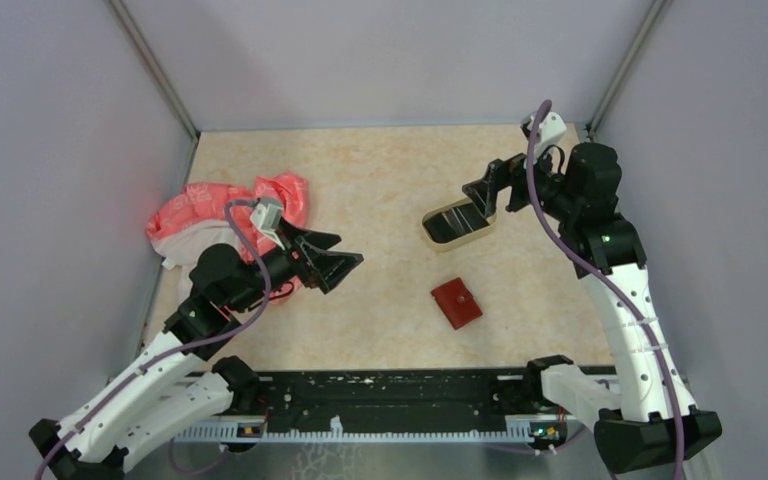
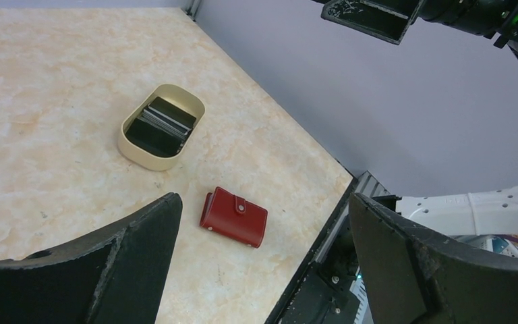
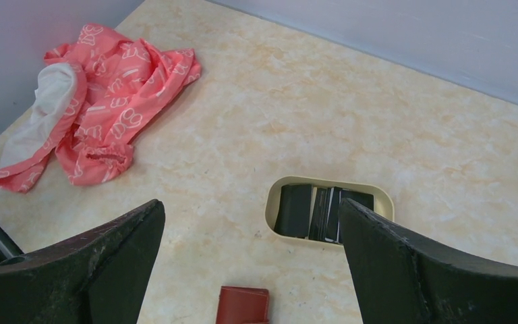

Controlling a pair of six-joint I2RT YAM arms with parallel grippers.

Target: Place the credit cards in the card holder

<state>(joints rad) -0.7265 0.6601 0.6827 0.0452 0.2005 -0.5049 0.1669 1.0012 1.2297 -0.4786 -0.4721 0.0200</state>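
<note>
Left claw (image 1: 339,262) and right claw (image 1: 482,196), both spread wide, holding and touching nothing. The right one hangs high above the oval tray (image 2: 133,151), where the credit cards (image 2: 159,124) lie (mostly dark ones showing). The red card holder (image 1: 457,303), snapped shut, lies on the table (image 1: 390,190) near the tray.

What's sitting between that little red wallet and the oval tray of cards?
Nothing: only bare tabletop separates the card holder from the tray, clearest in the left wrist view.
</note>
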